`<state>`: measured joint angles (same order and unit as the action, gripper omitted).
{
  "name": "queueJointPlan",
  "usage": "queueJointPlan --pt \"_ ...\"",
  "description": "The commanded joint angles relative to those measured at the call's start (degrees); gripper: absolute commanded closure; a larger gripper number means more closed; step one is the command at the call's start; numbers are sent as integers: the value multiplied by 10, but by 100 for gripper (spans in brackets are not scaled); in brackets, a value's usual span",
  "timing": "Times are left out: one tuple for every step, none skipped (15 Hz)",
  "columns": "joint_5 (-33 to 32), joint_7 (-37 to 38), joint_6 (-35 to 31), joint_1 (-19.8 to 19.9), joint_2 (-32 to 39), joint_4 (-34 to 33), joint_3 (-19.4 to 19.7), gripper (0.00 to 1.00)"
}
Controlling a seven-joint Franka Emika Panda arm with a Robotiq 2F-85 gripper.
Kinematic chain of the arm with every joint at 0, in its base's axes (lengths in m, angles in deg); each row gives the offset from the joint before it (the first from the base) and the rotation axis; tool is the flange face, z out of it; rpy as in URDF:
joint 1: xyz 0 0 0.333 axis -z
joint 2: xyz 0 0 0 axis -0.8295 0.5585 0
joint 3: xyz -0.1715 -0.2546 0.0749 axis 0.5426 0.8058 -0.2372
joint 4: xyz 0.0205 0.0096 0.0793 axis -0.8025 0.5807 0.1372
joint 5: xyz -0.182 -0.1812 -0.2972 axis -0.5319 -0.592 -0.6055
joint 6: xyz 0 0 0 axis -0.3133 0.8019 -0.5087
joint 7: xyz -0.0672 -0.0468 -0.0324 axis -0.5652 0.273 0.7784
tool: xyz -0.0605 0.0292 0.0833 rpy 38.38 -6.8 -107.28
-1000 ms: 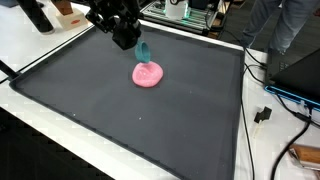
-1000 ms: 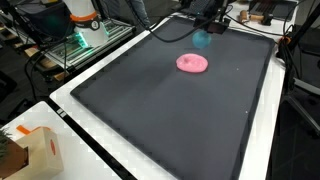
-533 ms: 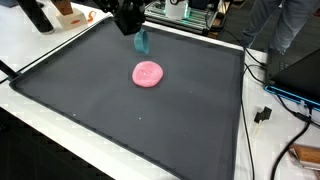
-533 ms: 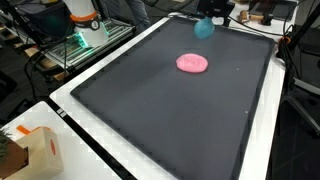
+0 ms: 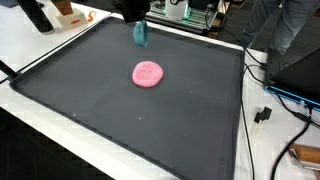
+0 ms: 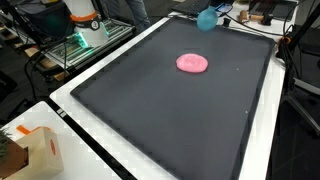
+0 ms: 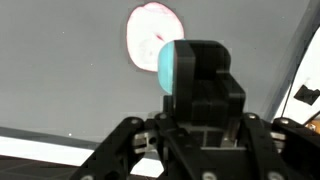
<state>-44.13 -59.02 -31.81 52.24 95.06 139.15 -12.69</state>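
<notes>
Exterior view: tool [image 5: 138,25] grips teal object [image 5: 140,37] over black mat [image 5: 190,130] (lab).

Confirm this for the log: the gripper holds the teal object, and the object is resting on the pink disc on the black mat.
One thing is wrong. The gripper does hold the teal object, but it is not resting on the pink disc. It hangs in the air near the far edge of the black mat, apart from the disc. Both exterior views show the gap.

Black mat [image 5: 190,120] on table; pink disc [image 5: 148,73] on mat.
</notes>
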Motion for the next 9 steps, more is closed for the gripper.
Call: queueJointPlan --pt "-35 36 -20 -14 -28 32 0 75" --pt "-41 43 -22 -16 -29 34 0 75" --pt "-49 53 -23 -19 -31 35 1 75" --pt "-55 59 -26 -21 -33 37 0 75" --pt "-61 65 -25 -23 -36 40 0 75" --pt "-71 74 -22 -26 -37 42 1 75" --pt "-74 73 -10 -26 -36 39 0 75" --pt "-54 56 -11 -19 -15 12 -3 50" --pt "-57 58 -11 -20 -16 14 -4 50"
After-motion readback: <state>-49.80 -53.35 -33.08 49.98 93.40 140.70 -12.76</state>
